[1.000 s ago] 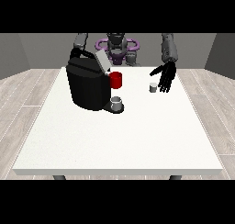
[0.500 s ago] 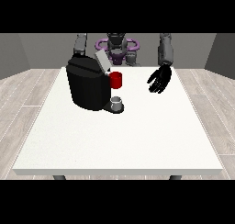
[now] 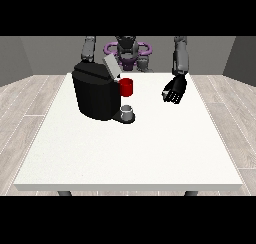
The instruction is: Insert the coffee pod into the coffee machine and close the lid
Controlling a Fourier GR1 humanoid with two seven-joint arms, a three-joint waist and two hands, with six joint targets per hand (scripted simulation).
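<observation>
Hand curled down at the table, lid up

Front view: a boxy matte black coffee machine (image 3: 97, 95) stands far left on the smooth white table (image 3: 135, 153), grey lid (image 3: 111, 67) tilted open, red cylinder (image 3: 127, 87) at its front, small grey cup (image 3: 128, 111) beneath. The hand at the view's right (image 3: 174, 91) is right of it, fingers curled; the coffee pod cannot be made out

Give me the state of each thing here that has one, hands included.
Coffee machine: upright on the table.
Lid: open, tilted up.
Cup: upright at the machine's base.
Hand at the view's right: fingers curled, down at the table; coffee pod unseen, probably inside it.
</observation>
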